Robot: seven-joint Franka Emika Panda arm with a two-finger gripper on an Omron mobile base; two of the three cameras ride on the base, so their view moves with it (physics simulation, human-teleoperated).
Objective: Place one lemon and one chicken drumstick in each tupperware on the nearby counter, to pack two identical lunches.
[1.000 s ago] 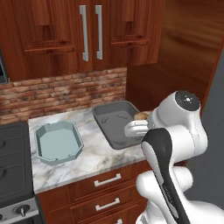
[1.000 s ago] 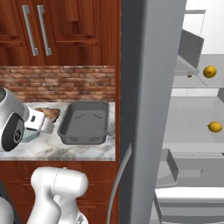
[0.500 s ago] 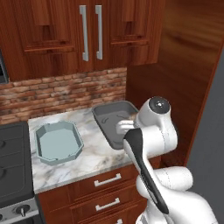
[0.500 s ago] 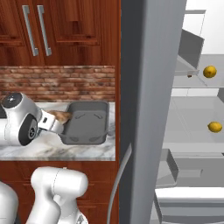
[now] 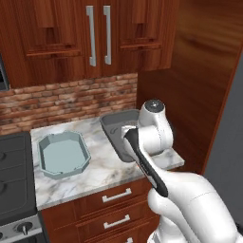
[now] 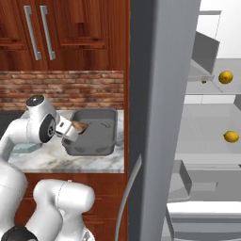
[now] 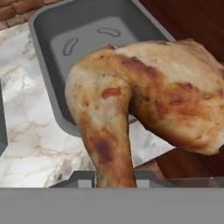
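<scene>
My gripper [image 6: 74, 130] is shut on a browned chicken drumstick [image 6: 80, 126], which hangs over the left rim of the dark grey tupperware [image 6: 96, 136]. Close up in the hand view, the drumstick [image 7: 144, 100] covers the near corner of that empty tub [image 7: 87, 30] and the counter's edge. The pale blue-grey tupperware [image 5: 63, 154] stands empty further left on the marbled counter [image 5: 102, 163]. In the left base view my own arm hides part of the dark tub [image 5: 116, 126]. Two lemons [image 6: 226, 76] [image 6: 231, 136] lie on shelves of the open fridge at the right.
The tall grey fridge door [image 6: 155, 117] stands between the counter and the fridge shelves. A black stove top [image 5: 12, 190] borders the counter on the left. Brick wall and wooden cabinets [image 5: 95, 38] rise behind it, and a wooden side panel [image 5: 199, 95] closes its right end.
The arm has reached forward towards the dark tub, carrying the drumstick with it. The tubs and lemons have not moved.
</scene>
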